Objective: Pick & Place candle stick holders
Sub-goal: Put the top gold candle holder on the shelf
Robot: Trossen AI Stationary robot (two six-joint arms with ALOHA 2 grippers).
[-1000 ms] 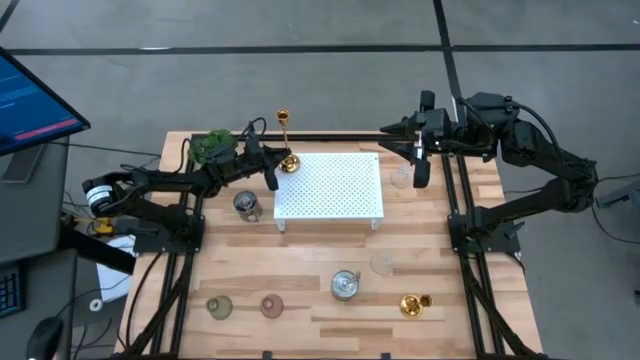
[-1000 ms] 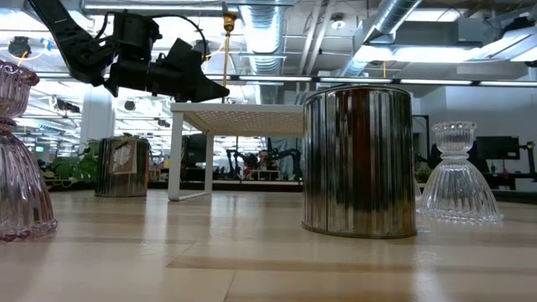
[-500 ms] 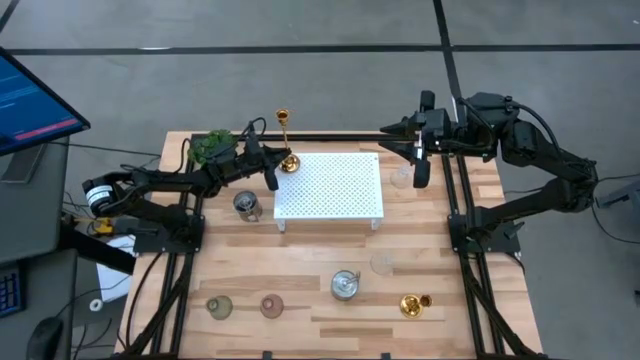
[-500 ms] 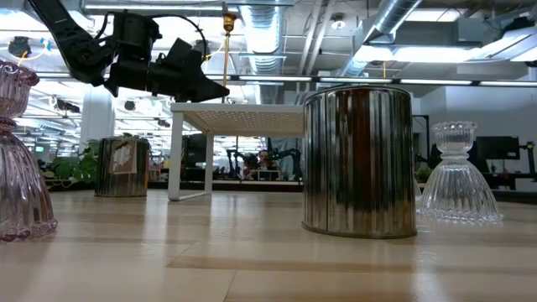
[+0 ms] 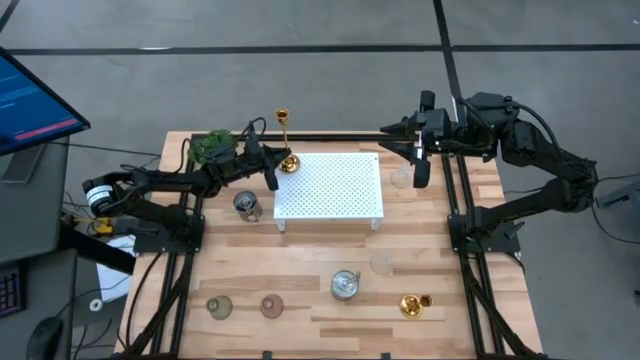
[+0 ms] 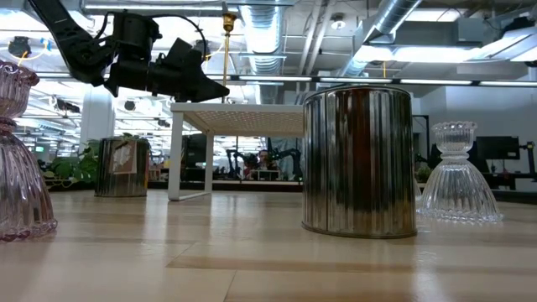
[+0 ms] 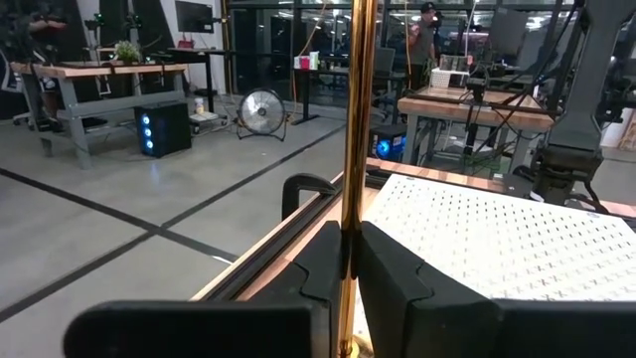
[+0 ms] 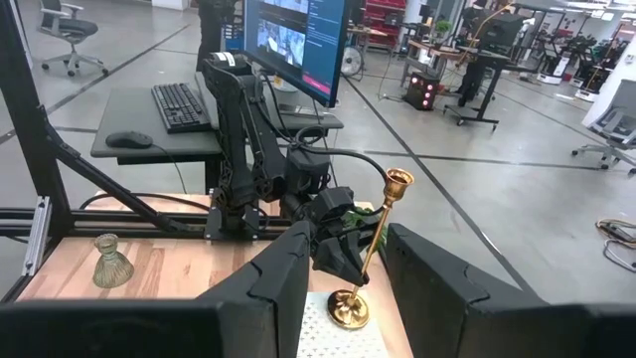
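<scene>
Now: tall gold holder pinched at the stand's back corner

High view: the left gripper [image 5: 280,163] is clamped on the stem of the tall gold holder [image 5: 286,140], whose base sits at the back left corner of the white stand [image 5: 330,186]. The right gripper [image 5: 385,136] hovers near the stand's back right corner, fingers partly apart and holding nothing. On the bench [image 5: 310,280] a silver cup [image 5: 246,205] stands left of the stand, beside the plant [image 5: 211,146]. Toward the front lie a second silver cup [image 5: 344,285], a clear glass holder [image 5: 381,264], a gold holder [image 5: 412,304], a pink holder [image 5: 271,305] and a green holder [image 5: 219,306].

Low view: the left gripper [image 6: 220,87] is at the slender gold stem [image 6: 226,50] above the stand [image 6: 243,113]. A silver cup [image 6: 359,159] fills the foreground, with a clear holder [image 6: 457,172] to one side and a pink one [image 6: 21,159] to the other.

Left wrist view: both fingers [image 7: 393,273] press the upright stem [image 7: 358,149].

Right wrist view: the tall holder [image 8: 373,249] leans slightly in the left gripper [image 8: 350,261].
</scene>
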